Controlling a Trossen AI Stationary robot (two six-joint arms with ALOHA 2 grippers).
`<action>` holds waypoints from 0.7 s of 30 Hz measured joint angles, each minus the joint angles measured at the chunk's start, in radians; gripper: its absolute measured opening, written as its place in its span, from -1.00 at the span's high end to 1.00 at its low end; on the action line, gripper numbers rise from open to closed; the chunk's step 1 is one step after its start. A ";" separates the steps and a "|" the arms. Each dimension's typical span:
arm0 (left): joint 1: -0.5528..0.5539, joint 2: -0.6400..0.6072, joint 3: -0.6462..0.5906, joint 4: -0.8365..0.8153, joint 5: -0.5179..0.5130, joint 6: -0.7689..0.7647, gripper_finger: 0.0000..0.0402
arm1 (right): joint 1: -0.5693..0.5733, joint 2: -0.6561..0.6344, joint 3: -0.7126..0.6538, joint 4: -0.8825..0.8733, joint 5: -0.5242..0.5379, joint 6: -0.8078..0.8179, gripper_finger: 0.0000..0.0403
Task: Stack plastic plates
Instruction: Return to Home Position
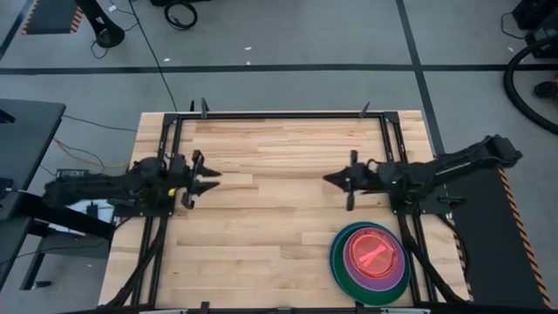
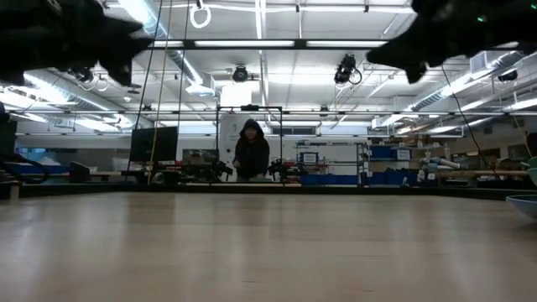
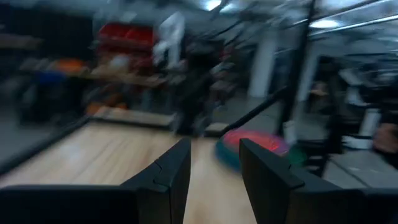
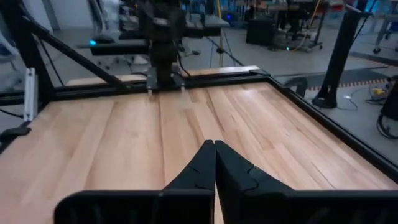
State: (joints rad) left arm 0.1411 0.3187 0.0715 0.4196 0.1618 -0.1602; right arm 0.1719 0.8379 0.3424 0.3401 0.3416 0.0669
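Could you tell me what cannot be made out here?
- High view: the stack hides its lower plates; count unclear.
- Low view: stack cut by the right edge.
- Left wrist view: stack blurred beyond the open left gripper.
- Right wrist view: stack not seen past the shut right gripper.

The left hand (image 1: 214,181) and right hand (image 1: 328,179) are matte black, with two angular fingers each.

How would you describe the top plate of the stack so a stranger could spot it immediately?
Find the wooden table from above. In the corner nearest the right arm sits a single stack of round plates. The top plate is the smallest, translucent pink, ringed by wider purple and green rims.
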 joint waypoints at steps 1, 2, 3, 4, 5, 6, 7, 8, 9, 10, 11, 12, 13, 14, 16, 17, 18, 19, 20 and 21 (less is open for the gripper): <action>0.036 -0.030 0.000 -0.060 0.003 -0.016 0.29 | 0.001 -0.048 -0.031 0.000 -0.002 -0.001 0.97; 0.070 -0.053 0.000 -0.110 0.013 -0.023 0.29 | 0.001 -0.098 -0.062 0.000 -0.005 -0.001 0.96; 0.098 -0.075 0.000 -0.154 0.030 -0.025 0.29 | 0.001 -0.148 -0.091 -0.002 -0.019 -0.003 0.95; 0.124 -0.098 0.000 -0.193 0.051 -0.029 0.29 | -0.005 -0.190 -0.119 -0.001 -0.047 -0.015 0.94; 0.148 -0.119 0.000 -0.221 0.068 -0.031 0.29 | -0.022 -0.227 -0.144 -0.006 -0.076 -0.018 0.93; 0.169 -0.137 0.000 -0.239 0.077 -0.031 0.29 | -0.051 -0.254 -0.161 -0.023 -0.116 -0.012 0.94; 0.187 -0.152 0.000 -0.251 0.081 -0.031 0.29 | -0.087 -0.277 -0.168 -0.046 -0.159 0.002 0.95; 0.201 -0.165 0.000 -0.266 0.081 -0.030 0.29 | -0.137 -0.293 -0.174 -0.076 -0.209 0.020 0.96; 0.213 -0.172 0.000 -0.281 0.081 -0.027 0.29 | -0.186 -0.299 -0.176 -0.104 -0.255 0.031 0.97; 0.222 -0.178 0.000 -0.303 0.082 -0.017 0.29 | -0.236 -0.300 -0.179 -0.113 -0.290 0.032 0.97; 0.229 -0.183 0.000 -0.326 0.084 -0.009 0.29 | -0.288 -0.298 -0.183 -0.110 -0.320 0.029 0.97; 0.234 -0.183 0.000 -0.342 0.083 0.000 0.29 | -0.339 -0.293 -0.190 -0.099 -0.352 0.019 0.97; 0.237 -0.183 0.000 -0.351 0.083 0.011 0.29 | -0.388 -0.286 -0.194 -0.081 -0.385 0.009 0.97; 0.239 -0.183 0.000 -0.360 0.084 0.015 0.29 | -0.434 -0.282 -0.196 -0.058 -0.424 0.006 0.97; 0.238 -0.183 0.000 -0.364 0.084 0.023 0.29 | -0.503 -0.281 -0.200 -0.020 -0.532 0.025 0.97; 0.236 -0.184 0.000 -0.368 0.085 0.028 0.29 | -0.525 -0.286 -0.203 -0.017 -0.582 0.034 0.97; 0.236 -0.184 0.000 -0.369 0.095 0.036 0.29 | -0.540 -0.296 -0.210 -0.020 -0.623 0.036 0.98; 0.236 -0.184 0.000 -0.369 0.112 0.043 0.29 | -0.543 -0.312 -0.220 -0.019 -0.644 0.035 0.98; 0.236 -0.185 0.000 -0.371 0.130 0.053 0.29 | -0.542 -0.334 -0.235 -0.018 -0.647 0.031 0.98; 0.236 -0.185 0.000 -0.376 0.146 0.066 0.29 | -0.538 -0.364 -0.259 -0.006 -0.637 0.025 0.98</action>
State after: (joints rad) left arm 0.3771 0.1341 0.0711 0.0440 0.3083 -0.0937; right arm -0.3661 0.4735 0.0832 0.3340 -0.2952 0.0917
